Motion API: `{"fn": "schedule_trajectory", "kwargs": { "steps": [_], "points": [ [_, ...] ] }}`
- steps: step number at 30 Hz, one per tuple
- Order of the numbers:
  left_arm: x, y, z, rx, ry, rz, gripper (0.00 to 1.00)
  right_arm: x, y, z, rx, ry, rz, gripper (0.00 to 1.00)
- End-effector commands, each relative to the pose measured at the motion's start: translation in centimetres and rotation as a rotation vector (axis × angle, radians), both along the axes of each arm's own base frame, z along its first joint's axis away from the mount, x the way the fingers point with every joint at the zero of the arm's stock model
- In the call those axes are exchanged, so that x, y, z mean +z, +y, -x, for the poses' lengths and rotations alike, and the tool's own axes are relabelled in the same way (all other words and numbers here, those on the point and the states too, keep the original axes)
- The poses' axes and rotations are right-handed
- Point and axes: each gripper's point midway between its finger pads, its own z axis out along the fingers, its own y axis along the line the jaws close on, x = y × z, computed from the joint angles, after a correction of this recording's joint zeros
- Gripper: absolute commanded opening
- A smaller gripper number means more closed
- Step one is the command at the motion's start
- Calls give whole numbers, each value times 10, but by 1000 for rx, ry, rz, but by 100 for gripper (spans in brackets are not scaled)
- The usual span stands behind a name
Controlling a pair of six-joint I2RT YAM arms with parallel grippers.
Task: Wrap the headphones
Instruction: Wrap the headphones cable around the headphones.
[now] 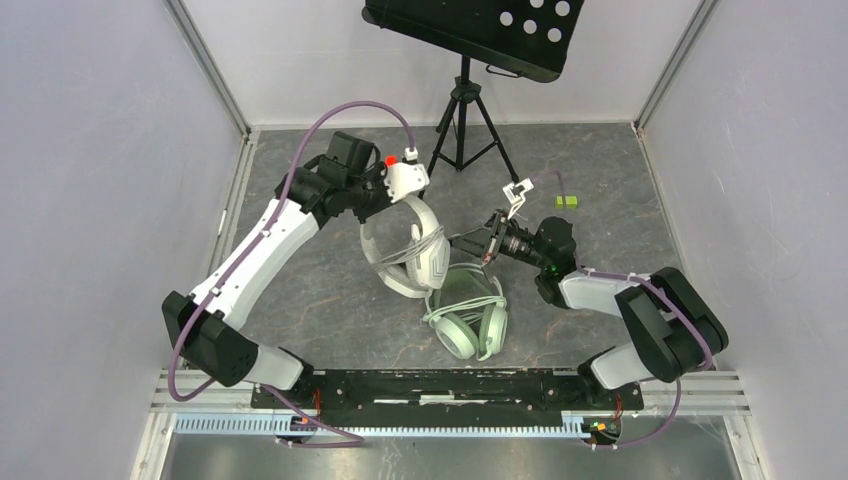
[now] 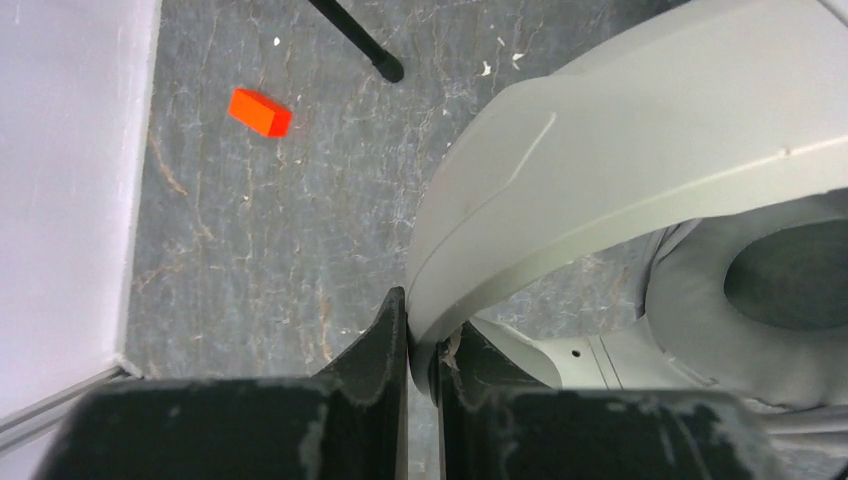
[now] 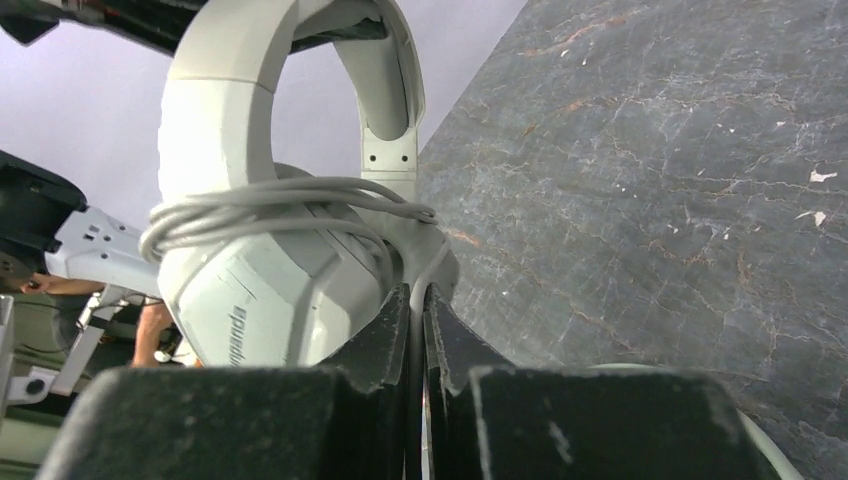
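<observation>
Over grey tabletop (image 1: 330, 300), white-grey headset (image 1: 432, 258) band between tips of left pincer (image 2: 422, 338).

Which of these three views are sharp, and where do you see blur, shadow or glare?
Top external: evenly lit and sharp, only faint shadows under the white-grey headset. Left wrist: the headband close to the lens is slightly soft, the orange block crisp. Right wrist: the wound cable is sharp, the dark fingers slightly soft; no glare.

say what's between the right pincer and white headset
Thin pale cable, pinched in the right pincer and coiled round the white headset; right wrist view.
</observation>
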Motion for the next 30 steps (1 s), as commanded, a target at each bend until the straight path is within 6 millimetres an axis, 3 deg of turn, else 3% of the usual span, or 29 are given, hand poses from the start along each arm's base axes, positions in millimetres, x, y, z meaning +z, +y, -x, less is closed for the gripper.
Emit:
{"fn": "schedule_trajectory", "kwargs": {
  "steps": [1, 5, 8, 11, 12, 15, 22, 25, 29, 30],
  "points": [
    [-13, 29, 1, -44, -57, -243, 2, 45, -6, -27, -78, -80, -109, 2],
    [-12, 17, -4, -55, -120, -236, 2, 45, -3, -26, -57, -79, -127, 0],
    [-13, 20, -5, -39, -136, -264, 2, 53, -3, -23, -45, -64, -181, 1],
    [-12, 27, -9, -4, -165, -302, 2, 65, -6, -19, -41, -38, -256, 14],
    [-11, 28, -11, 8, -176, -307, 2, 69, -7, -18, -41, -47, -273, 14],
    [-8, 29, -12, 27, -190, -302, 2, 71, -7, -17, -44, -61, -273, 0],
    [-8, 29, -18, 99, -202, -291, 2, 66, -8, -12, -46, -51, -272, 0],
    [-9, 30, -19, 142, -200, -282, 2, 77, -9, -6, -43, -33, -338, 12],
    [-11, 30, -18, 185, -188, -265, 2, 98, -4, 1, -14, -58, -403, 9],
    [-12, 30, -18, 190, -185, -265, 2, 98, 0, 2, -7, -59, -395, 3]
  ]
}}
